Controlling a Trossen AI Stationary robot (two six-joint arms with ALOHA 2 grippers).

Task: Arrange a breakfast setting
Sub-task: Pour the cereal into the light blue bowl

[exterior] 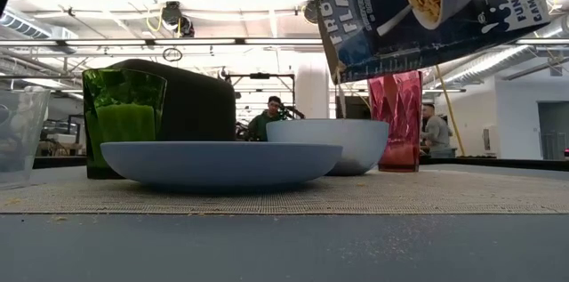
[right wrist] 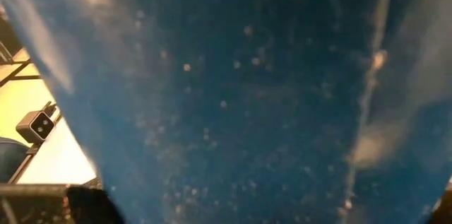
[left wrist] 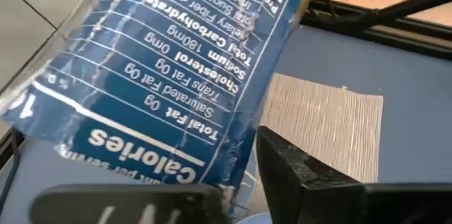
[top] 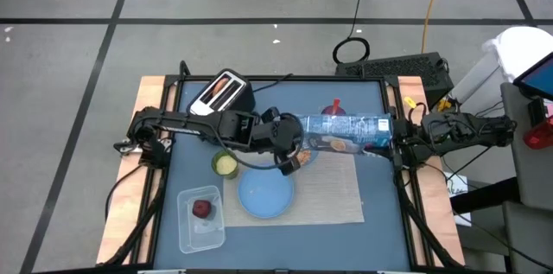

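One toaster (behind green cup)

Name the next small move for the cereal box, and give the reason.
Probably tilt the cereal box a little further toward the blue bowl. The right gripper holds it lying nearly level above the bowl; the left gripper grips its other end.

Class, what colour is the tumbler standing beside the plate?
Green; the tumbler shows best in the low view, left of the plate.

Cereal box lies horizontal between both arms, above the beige placemat. Right gripper clamps its right end; left gripper at its left end. Light-blue plate sits on the placemat.
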